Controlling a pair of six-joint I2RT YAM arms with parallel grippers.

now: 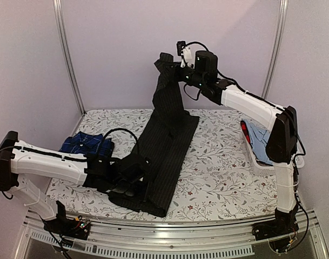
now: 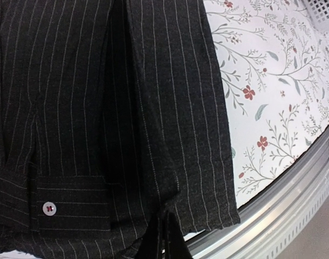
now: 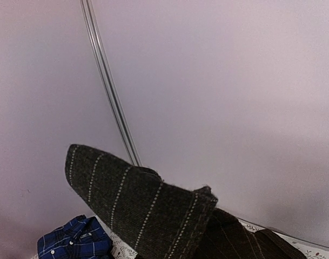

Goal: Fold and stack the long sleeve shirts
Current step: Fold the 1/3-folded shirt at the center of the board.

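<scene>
The right claw (image 1: 175,66), closed, holds the black shirt (image 1: 167,140) aloft by its far end; the left claw (image 1: 131,177), closed, pinches its near hem.

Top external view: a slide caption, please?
Right gripper holds the black pinstriped shirt high; left gripper grips its near end.

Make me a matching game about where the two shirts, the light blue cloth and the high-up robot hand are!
Things:
1. black pinstriped shirt
2. blue checked shirt
3. light blue cloth
4. right gripper

Places or states:
A. in the white bin on the right
B. bunched on the left side of the table
C. high in the air, shut on cloth
D. stretched from the table up into the air

Pairs: 1-D, 2-B, 3-A, 4-C
</scene>
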